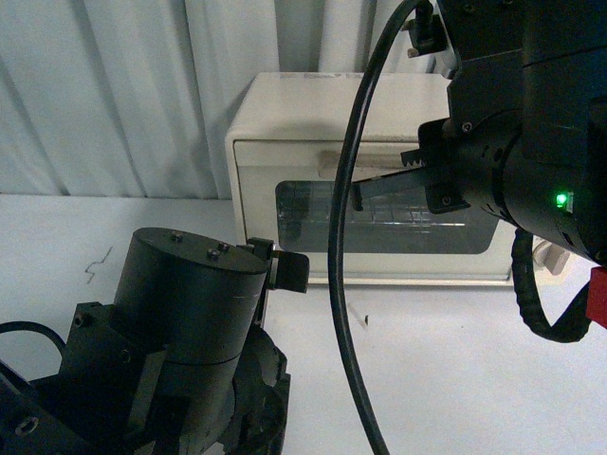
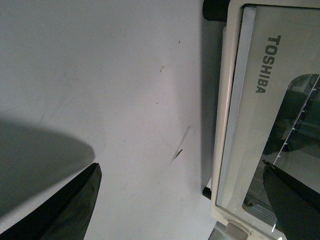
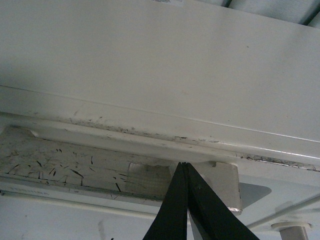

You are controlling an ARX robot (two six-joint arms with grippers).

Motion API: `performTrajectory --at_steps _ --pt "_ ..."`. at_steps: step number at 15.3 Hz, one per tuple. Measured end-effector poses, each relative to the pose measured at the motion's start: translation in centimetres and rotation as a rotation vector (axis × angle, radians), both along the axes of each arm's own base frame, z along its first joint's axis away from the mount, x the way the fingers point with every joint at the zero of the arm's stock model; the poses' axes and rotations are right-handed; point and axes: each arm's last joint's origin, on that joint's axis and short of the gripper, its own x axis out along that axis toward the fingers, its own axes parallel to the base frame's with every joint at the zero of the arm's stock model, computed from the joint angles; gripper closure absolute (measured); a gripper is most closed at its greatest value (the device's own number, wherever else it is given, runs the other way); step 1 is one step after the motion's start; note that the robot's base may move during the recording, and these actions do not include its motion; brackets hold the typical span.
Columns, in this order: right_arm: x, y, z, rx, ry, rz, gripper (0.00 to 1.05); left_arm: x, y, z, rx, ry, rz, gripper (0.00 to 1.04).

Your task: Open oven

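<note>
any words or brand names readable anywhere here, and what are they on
"TOSHIBA": grey letters on the front of the oven, beside its glass window, in the left wrist view.
A sticker at the edge of the right wrist view is cut off and unreadable.
Front view: no text to read.

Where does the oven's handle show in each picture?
Front: handle across the door's top, partly behind the cable.
Left wrist: not clearly in it; cannot tell.
Right wrist: scratched flat bar by the right gripper's jaws.
Shared landmark: the oven's cream body.
</note>
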Motion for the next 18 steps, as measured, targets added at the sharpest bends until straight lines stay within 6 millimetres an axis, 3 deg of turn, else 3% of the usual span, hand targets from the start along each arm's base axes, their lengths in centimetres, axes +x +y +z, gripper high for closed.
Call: performTrajectory --at_steps 3,5,8,10,11,13,15,16,17,18 --pt "0.0 0.2 -0.2 0.061 0.005 -0.016 1.03 0.0 0.0 0.0 0.000 0.000 0.000 0.07" --pt "-2.5 -0.2 -1.2 0.170 0.033 -0.039 1.03 0.0 0.0 0.0 0.000 0.000 0.000 0.07" --pt "-5.5 -0.7 -1.7 0.182 0.078 -0.035 1.03 0.0 0.0 0.0 0.000 0.000 0.000 0.07" --pt "-9.1 -2.2 -0.7 0.129 0.077 -0.066 1.03 0.0 0.0 0.0 0.001 0.002 0.000 0.07" --pt "-12.6 -4.1 2.0 0.099 0.008 -0.142 1.03 0.0 0.0 0.0 0.001 0.002 0.000 0.07" --pt "-18.3 -6.4 3.6 0.055 -0.009 -0.249 1.03 0.0 0.0 0.0 0.001 0.002 0.000 0.07" --pt "-22.1 -9.5 4.5 0.173 0.011 -0.331 0.83 0.0 0.0 0.0 0.001 0.002 0.000 0.07" --pt "-22.6 -11.0 4.0 0.203 0.051 -0.423 0.74 0.0 0.0 0.0 0.001 0.002 0.000 0.07" --pt "-23.0 -12.1 2.0 0.182 0.168 -0.530 0.59 0.0 0.0 0.0 0.001 0.002 0.000 0.07" --pt "-23.0 -12.1 1.4 0.183 0.198 -0.540 0.51 -0.1 0.0 0.0 0.001 0.002 -0.001 0.07"
